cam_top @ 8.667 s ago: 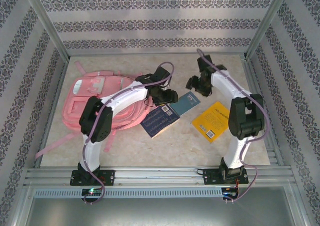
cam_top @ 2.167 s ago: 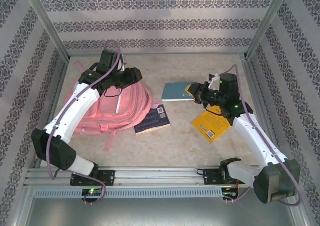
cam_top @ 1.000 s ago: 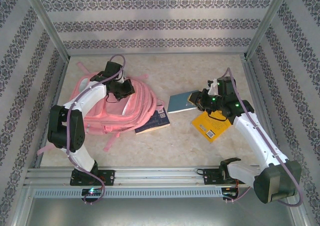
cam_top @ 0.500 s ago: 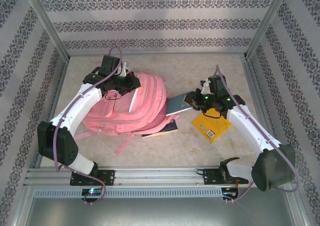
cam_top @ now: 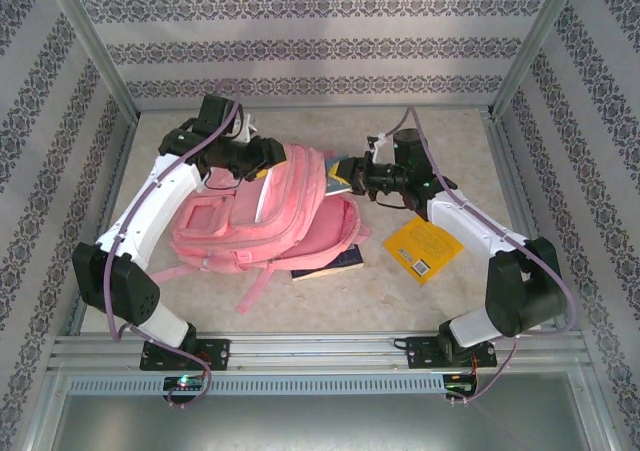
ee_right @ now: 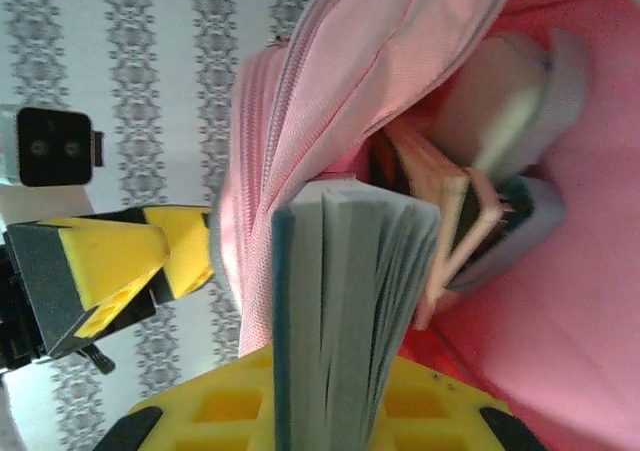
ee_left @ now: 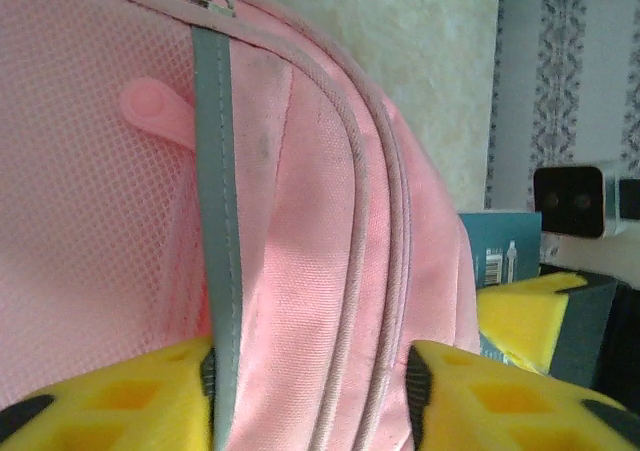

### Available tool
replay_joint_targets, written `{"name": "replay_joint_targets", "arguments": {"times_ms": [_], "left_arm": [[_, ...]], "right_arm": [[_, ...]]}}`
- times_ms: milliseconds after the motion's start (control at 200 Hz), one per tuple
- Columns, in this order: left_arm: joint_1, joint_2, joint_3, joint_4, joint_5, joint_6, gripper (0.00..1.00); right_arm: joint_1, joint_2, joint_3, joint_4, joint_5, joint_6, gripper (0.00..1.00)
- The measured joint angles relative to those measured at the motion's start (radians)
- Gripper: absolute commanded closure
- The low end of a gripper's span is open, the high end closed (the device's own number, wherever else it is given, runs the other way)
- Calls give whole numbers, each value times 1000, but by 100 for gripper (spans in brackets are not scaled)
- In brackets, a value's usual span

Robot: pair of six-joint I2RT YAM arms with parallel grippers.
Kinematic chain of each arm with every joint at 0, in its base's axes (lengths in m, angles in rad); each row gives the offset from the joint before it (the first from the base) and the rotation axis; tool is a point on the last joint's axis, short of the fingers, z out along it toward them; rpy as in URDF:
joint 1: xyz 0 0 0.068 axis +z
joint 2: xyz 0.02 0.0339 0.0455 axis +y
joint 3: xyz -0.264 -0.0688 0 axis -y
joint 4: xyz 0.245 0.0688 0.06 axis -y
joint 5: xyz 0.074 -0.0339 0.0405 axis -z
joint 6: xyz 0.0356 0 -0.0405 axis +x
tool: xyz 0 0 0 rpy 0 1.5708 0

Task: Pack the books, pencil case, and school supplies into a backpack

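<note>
Between the pads of the right gripper [ee_right: 330, 411], clamped edge-on: 1 teal notebook [ee_right: 345, 291], at the open mouth of the backpack [cam_top: 300, 201]. In the left gripper [ee_left: 310, 391], rim fabric pinched, propping that mouth. Book-packing step. Next, probably: push deeper, then release. Further out, apart: 1 yellow book [cam_top: 422, 249].

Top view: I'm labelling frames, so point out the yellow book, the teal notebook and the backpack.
yellow book [cam_top: 424, 248]: top view, middle of its cover.
teal notebook [cam_top: 339, 177]: top view, its exposed cover.
backpack [cam_top: 207, 218]: top view, its front pocket.
</note>
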State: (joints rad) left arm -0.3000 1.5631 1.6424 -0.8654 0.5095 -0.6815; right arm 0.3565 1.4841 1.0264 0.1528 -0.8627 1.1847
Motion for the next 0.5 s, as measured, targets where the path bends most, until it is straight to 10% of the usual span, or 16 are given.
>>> {"name": "replay_joint_targets", "arguments": {"times_ms": [500], "left_arm": [[-309, 273, 584, -406, -339, 136, 40]], "right_arm": [[22, 11, -1, 147, -9, 140, 100]]}}
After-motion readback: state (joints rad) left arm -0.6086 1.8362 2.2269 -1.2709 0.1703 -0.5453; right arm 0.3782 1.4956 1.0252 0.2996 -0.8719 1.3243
